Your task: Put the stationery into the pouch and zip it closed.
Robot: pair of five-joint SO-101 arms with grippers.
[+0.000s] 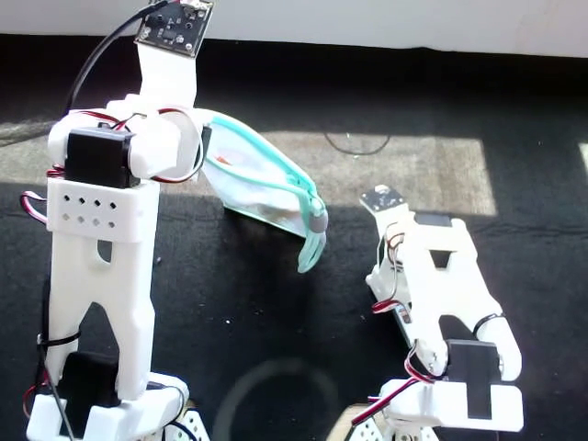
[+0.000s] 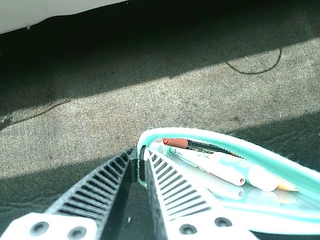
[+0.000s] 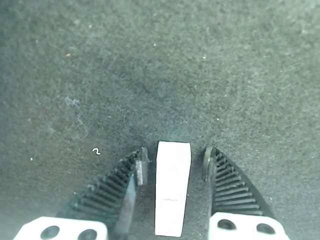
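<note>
A clear pouch with a teal zipper rim point(image 1: 262, 188) hangs tilted above the black mat, held at one corner by my left gripper point(image 2: 140, 155), which is shut on the rim. The pouch point(image 2: 240, 145) is unzipped. Inside it lie an orange-capped pen point(image 2: 200, 146) and white markers point(image 2: 220, 169). Its teal zipper end point(image 1: 312, 243) dangles from the lower corner. My right gripper point(image 3: 175, 152) stands open low over the mat, with a white eraser point(image 3: 172, 195) lying between its fingers, a gap on each side. The right arm point(image 1: 432, 276) sits right of the pouch.
A black felt mat point(image 1: 276, 322) covers the table, with a sunlit band across its far part. A thin black wire loop point(image 1: 358, 145) lies on the mat beyond the pouch. A white edge point(image 1: 413, 23) runs along the back.
</note>
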